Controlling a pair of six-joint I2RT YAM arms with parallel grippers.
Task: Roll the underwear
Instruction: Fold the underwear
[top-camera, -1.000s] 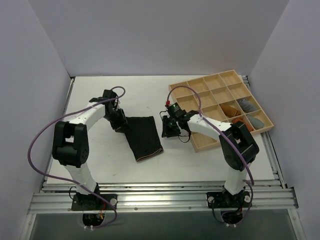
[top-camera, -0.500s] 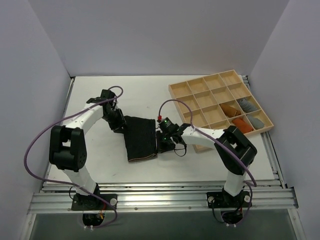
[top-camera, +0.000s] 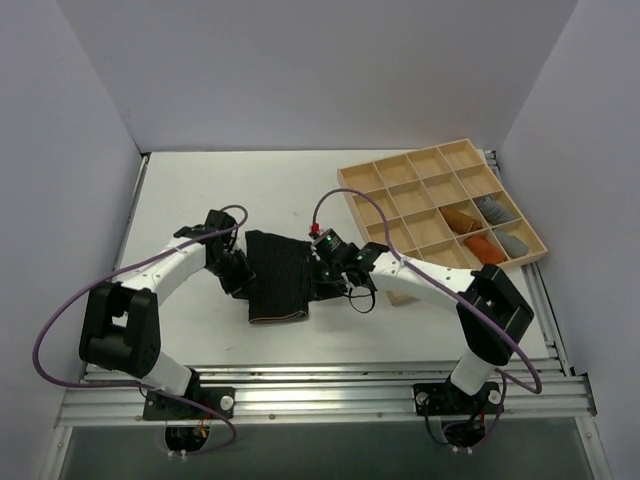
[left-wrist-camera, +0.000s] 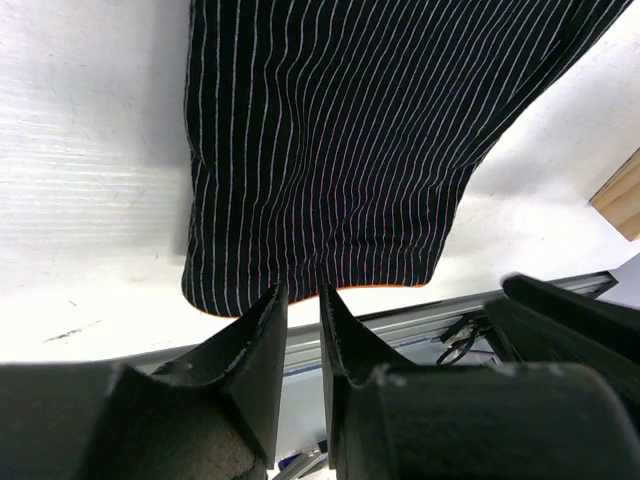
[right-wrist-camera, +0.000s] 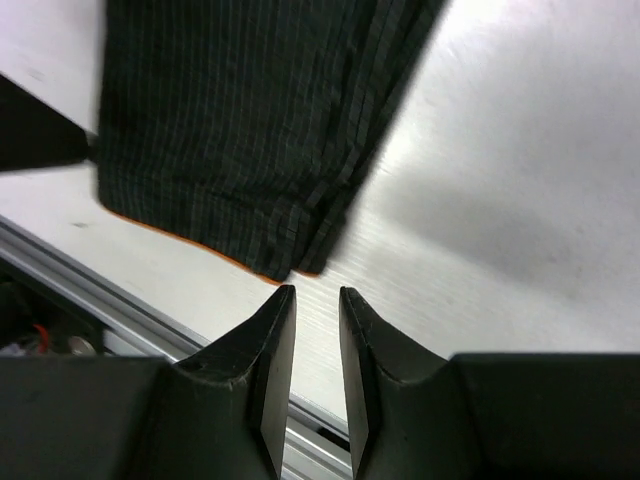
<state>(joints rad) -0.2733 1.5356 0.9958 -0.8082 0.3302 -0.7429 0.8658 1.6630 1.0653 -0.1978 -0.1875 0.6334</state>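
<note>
The right gripper (right-wrist-camera: 318, 296) has slid left to the underwear (top-camera: 278, 285), opposite the left gripper (left-wrist-camera: 303, 300); both jaws stand narrowed at its hem, grip unclear.

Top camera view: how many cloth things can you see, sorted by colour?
Black underwear: 1
Orange cloth rolls: 2
Grey cloth rolls: 2
Total: 5

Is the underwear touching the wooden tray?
Apart. The left wrist view shows bare table between the underwear and the wooden tray corner.
</note>
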